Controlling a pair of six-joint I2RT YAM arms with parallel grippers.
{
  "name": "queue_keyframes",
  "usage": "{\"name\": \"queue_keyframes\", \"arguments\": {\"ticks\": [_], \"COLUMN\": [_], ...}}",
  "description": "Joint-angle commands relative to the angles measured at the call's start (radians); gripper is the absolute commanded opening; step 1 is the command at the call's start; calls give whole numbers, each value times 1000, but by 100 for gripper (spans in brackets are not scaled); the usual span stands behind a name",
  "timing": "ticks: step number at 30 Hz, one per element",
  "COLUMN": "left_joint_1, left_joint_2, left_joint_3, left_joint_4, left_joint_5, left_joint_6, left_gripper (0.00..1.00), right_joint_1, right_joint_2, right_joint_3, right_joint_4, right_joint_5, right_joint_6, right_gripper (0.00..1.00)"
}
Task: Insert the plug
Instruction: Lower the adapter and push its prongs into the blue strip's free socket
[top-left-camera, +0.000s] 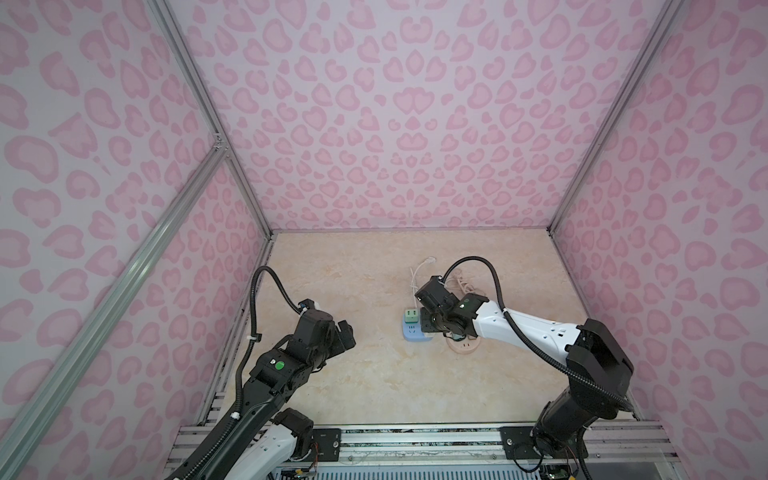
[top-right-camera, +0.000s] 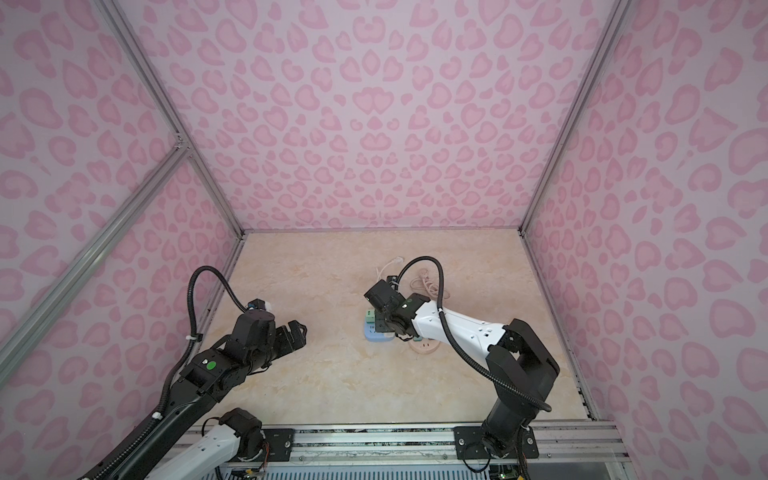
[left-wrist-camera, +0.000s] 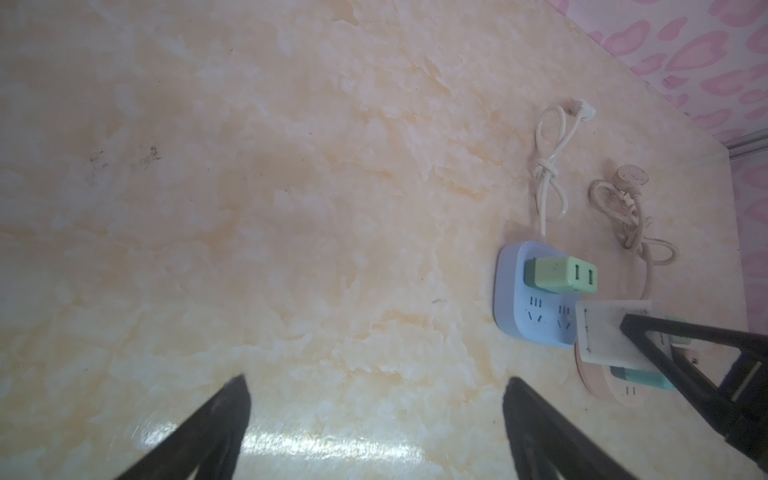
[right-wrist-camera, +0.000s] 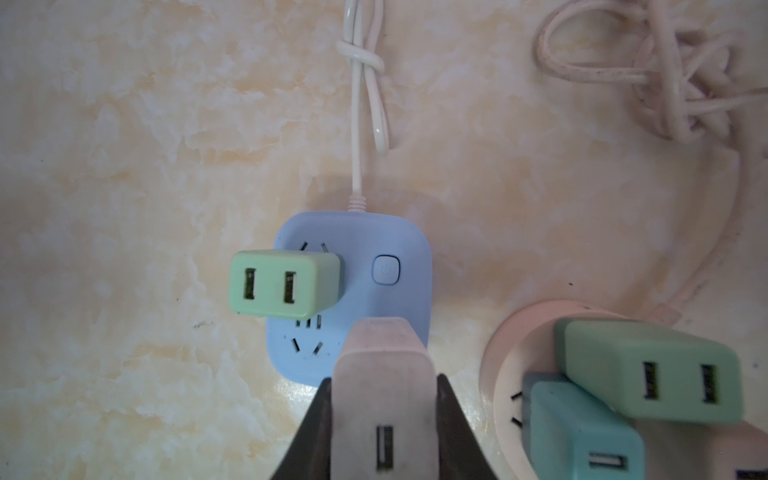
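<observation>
Fingers (right-wrist-camera: 309, 432) of the right gripper (right-wrist-camera: 384, 379) are clamped on the pale plug (right-wrist-camera: 380, 353), one on each flank. The plug sits over the free slots of the blue power strip (right-wrist-camera: 411, 311), just beside the light green charger (right-wrist-camera: 284, 284) already seated there. Whether its prongs touch the strip cannot be told, since the plug's own body hides them. That hiding is the main risk, I judge: pins slightly off the slots would jam on the face when pressed. The strip lies loose on the table (top-left-camera: 353, 374) and could skid or tip toward the round pink strip (right-wrist-camera: 498, 361) next to it. A crooked push might also twist the plug in the grip or knock the green charger. Nothing braces the strip. The left gripper (left-wrist-camera: 376, 380) stands wide open and empty, well apart, in the lower left of a top view. The right arm (top-left-camera: 536, 328) reaches from the lower right of the frame toward the centre, forearm nearly level and wrist bent down over the strips. The left arm (top-left-camera: 266, 374) rises from the lower left edge, its gripper angled toward the middle.
</observation>
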Motion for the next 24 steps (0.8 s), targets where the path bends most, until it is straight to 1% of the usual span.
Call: {"name": "queue_keyframes", "arguments": {"ticks": [1,9,15,19,24], "left_joint_1": [0,0,0,0,0], "left_joint_2": [-3,-1,-3,4,1], "left_joint_3": [-6,-16,-20,-23,-23], "left_joint_4": [5,12,20,25,25], "left_joint_5": [-9,-9,-17,-15,-16], "left_joint_6": [5,4,2,4,7], "left_gripper": [96,96,96,96,97], "right_joint_1": [-3,-8,18,42,47], "right_joint_2": [21,46,54,78,89], "right_joint_3": [4,33,43,67,65], "right_joint_4": [-22,-31,-58,-103,-119], "right_joint_5": [0,-9,28,75,75], "right_joint_6": [-2,-17,-27,-32,-25], "right_gripper": [0,0,0,0,0]}}
